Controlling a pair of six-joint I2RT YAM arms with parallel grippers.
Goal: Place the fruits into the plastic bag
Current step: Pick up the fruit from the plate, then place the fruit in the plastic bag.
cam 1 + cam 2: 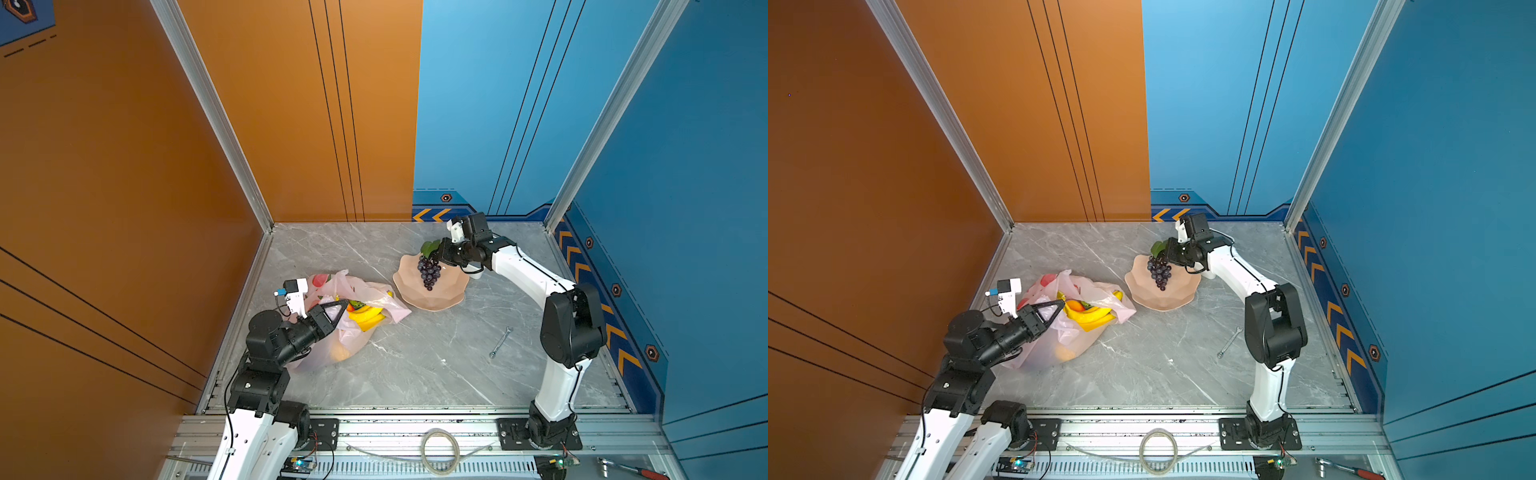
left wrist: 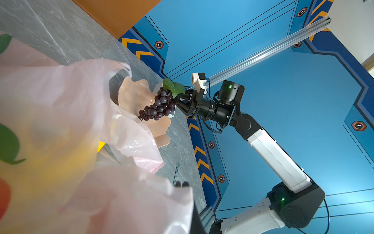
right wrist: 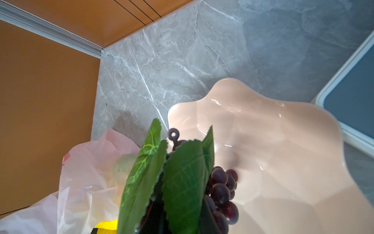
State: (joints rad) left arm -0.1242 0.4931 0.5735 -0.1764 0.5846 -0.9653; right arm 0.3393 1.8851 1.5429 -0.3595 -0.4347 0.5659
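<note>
A dark purple grape bunch [image 1: 429, 272] [image 1: 1160, 272] with green leaves hangs over the beige wavy-edged plate [image 1: 432, 301] [image 1: 1163, 302]. My right gripper [image 1: 438, 251] [image 2: 178, 101] is shut on its stem end. In the right wrist view the leaves [image 3: 182, 178] hide the jaws. The pale-pink plastic bag [image 1: 376, 291] [image 1: 1100, 291] lies at the left with its mouth open. Yellow bananas [image 1: 368, 319] [image 1: 1091, 319] and other fruits show inside it. My left gripper [image 1: 343, 305] [image 1: 1061, 305] is shut on the bag's near rim [image 2: 131, 192], holding it up.
A metal wrench [image 1: 500, 341] [image 1: 1229, 341] lies on the marble table between the plate and the right arm's base. A white-rimmed grey box [image 3: 354, 101] stands just to the right of the plate. Orange and blue walls close in the table at left, back and right.
</note>
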